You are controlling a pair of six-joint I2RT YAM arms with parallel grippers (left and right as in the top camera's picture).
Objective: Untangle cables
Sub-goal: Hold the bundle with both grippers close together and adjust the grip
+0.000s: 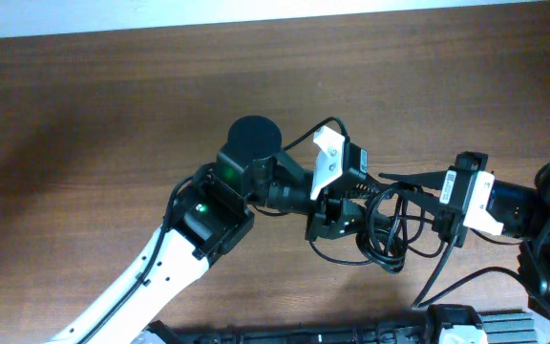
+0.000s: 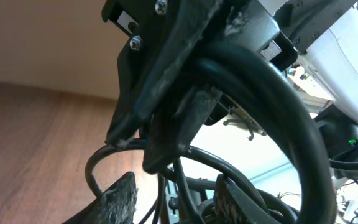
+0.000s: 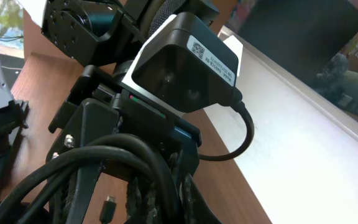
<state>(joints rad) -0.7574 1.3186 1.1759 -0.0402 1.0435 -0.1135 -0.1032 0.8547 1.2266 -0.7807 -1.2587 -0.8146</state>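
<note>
**No legible text in any view**

More than one marking turns up. In my right wrist view, a white sticker sits at 1 o'clock on the black housing. It has a square code and lines of tiny print, all too small to read.

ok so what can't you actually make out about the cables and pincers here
Overhead: the left pincer and right pincer blend into the dark cables; open or shut is unclear.
Left wrist: cables against the lens hide the tangle itself.
Right wrist: a camera housing fills the middle; the bunch runs off the bottom edge.
</note>
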